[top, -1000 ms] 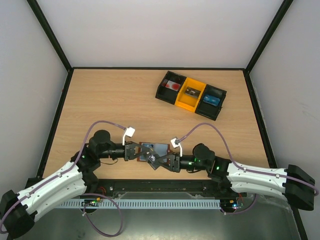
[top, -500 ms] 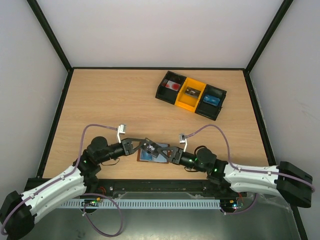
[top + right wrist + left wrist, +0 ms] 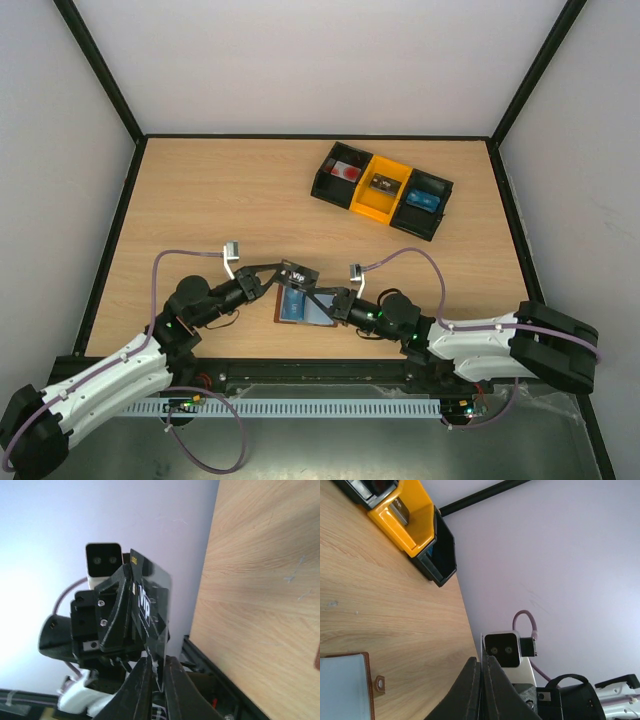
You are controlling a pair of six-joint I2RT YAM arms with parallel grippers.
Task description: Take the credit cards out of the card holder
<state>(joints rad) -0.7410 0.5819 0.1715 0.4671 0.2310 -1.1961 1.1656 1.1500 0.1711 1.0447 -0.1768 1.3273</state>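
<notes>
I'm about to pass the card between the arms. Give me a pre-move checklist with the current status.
1. Left end effector clamped on dark VIP card: ok.
2. Right end effector has a finger on either side of the card's lower edge: ok.
3. Right grip firm enough for the left to let go: cannot tell.
4. Card holder lying open and flat: ok.
5. Further cards left inside the holder: yes, a blue one.

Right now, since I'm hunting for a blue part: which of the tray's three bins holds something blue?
The black bin at the tray's right end; the yellow middle bin holds something dark, the left black bin something red.
</notes>
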